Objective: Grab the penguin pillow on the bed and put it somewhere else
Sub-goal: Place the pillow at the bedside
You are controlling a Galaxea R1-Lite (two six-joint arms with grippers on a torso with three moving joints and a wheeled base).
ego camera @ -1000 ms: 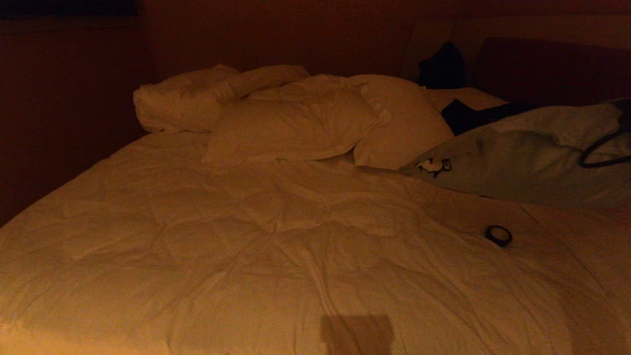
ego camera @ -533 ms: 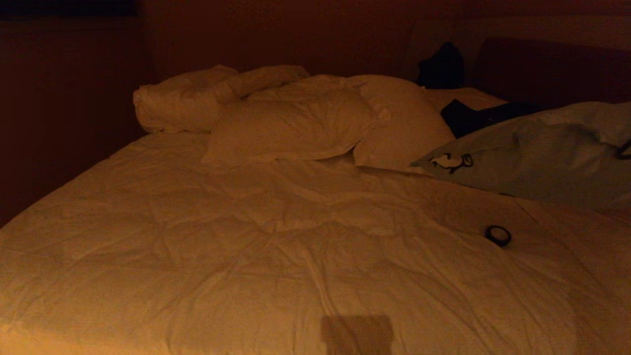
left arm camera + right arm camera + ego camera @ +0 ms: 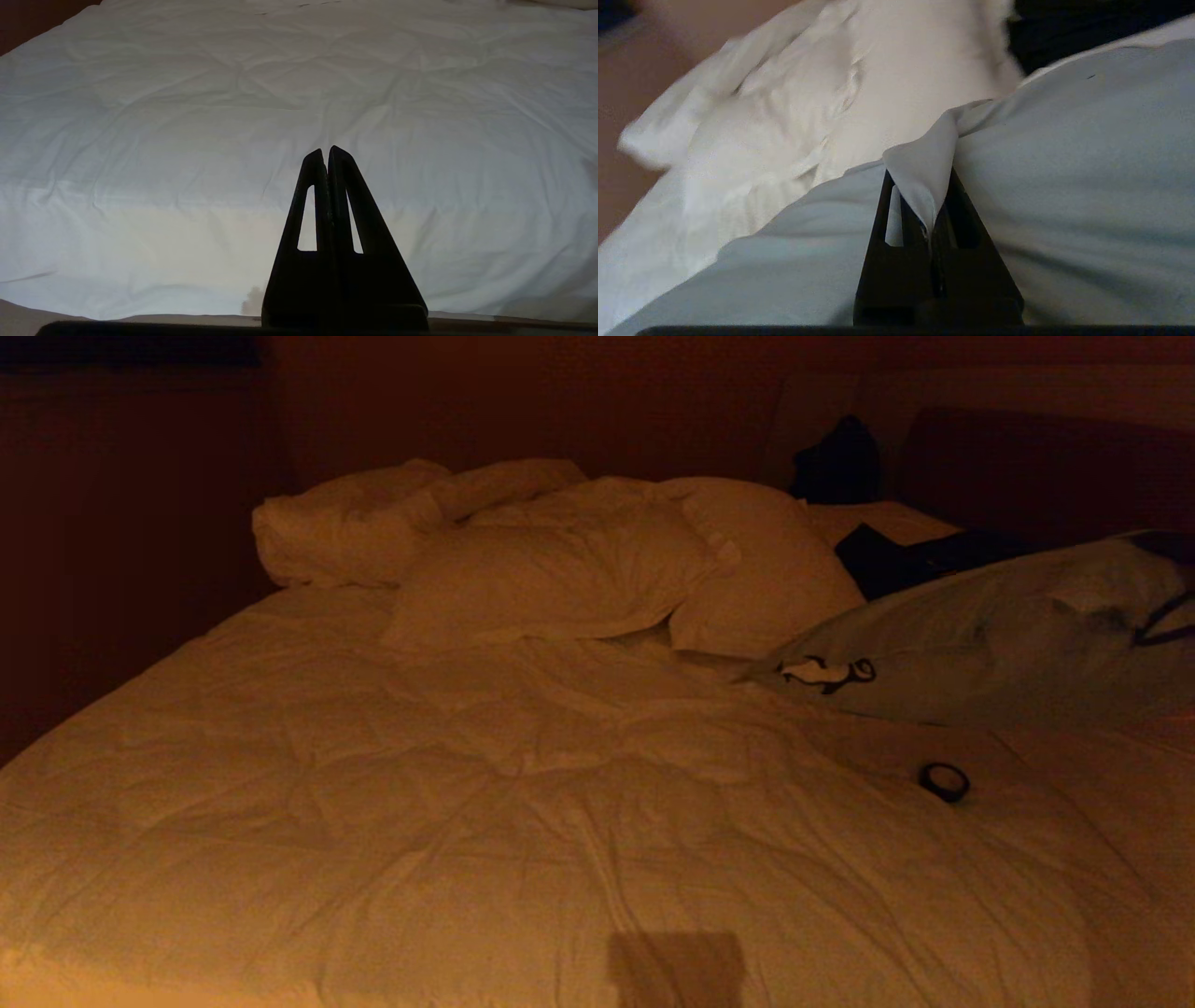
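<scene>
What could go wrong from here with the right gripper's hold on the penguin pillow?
1. The right gripper pinches only a thin fold of the penguin pillow; the fabric could slip out under the pillow's weight.
2. The small dark ring lies on the bed just in front of the pillow; a dragging edge might sweep it away.
3. The white pillows sit close beside it and may get nudged.

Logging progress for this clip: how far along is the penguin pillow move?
Done: the right gripper is shut on a fold of the penguin pillow. In hand: the pillow is held by that grip, its printed corner resting on the bed. Left: carrying it elsewhere and releasing. The left gripper is parked, shut, over the duvet.
</scene>
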